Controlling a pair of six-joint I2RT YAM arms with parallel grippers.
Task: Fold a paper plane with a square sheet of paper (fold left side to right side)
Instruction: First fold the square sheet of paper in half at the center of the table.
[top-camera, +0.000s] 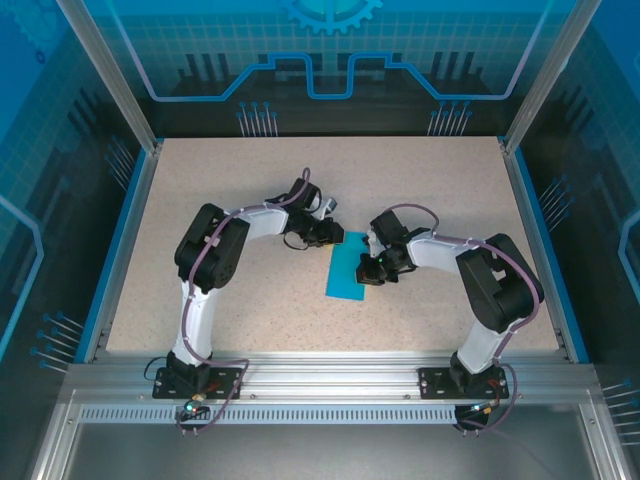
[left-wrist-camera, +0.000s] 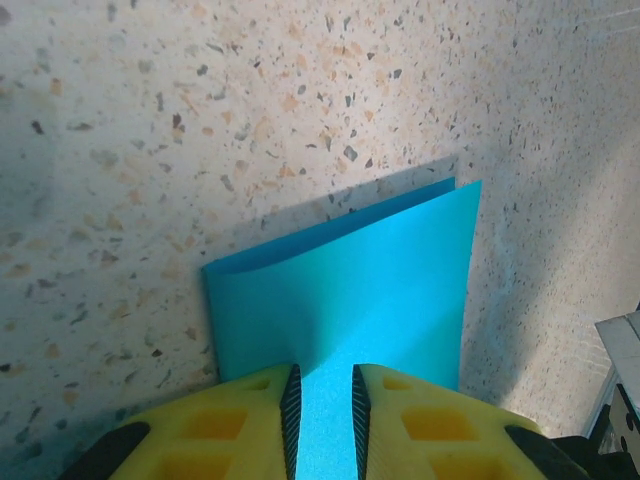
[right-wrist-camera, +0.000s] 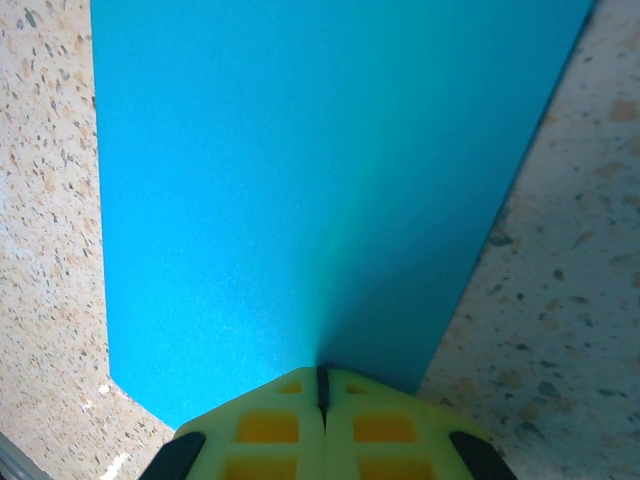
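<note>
- The square sheet of paper (top-camera: 345, 278) lies at the middle of the speckled tabletop (top-camera: 230, 200), between the two arms. It is doubled over into a narrow bright-blue rectangle running near to far.
- The left wrist view shows two layers of the sheet (left-wrist-camera: 370, 290). The top one sits slightly off the lower one along the far edge, so the halves are not quite flush.
- The left end effector (top-camera: 328, 232) is at the sheet's far left corner. Its fingers (left-wrist-camera: 322, 400) are spread a little, with blue showing in the gap. I cannot tell whether they press on the paper or hang just above it.
- The right end effector (top-camera: 370, 270) is at the sheet's right edge. Its fingers (right-wrist-camera: 322, 385) are pressed together, with the tips against the paper (right-wrist-camera: 300, 170).
- I judge the paper to be very light, thin and limp. It would slide easily on the smooth top and crumple or tear if pinched hard.
- The best hold looks like a free corner or edge of the top layer. The other end effector would pin the sheet flat so it cannot skate.
</note>
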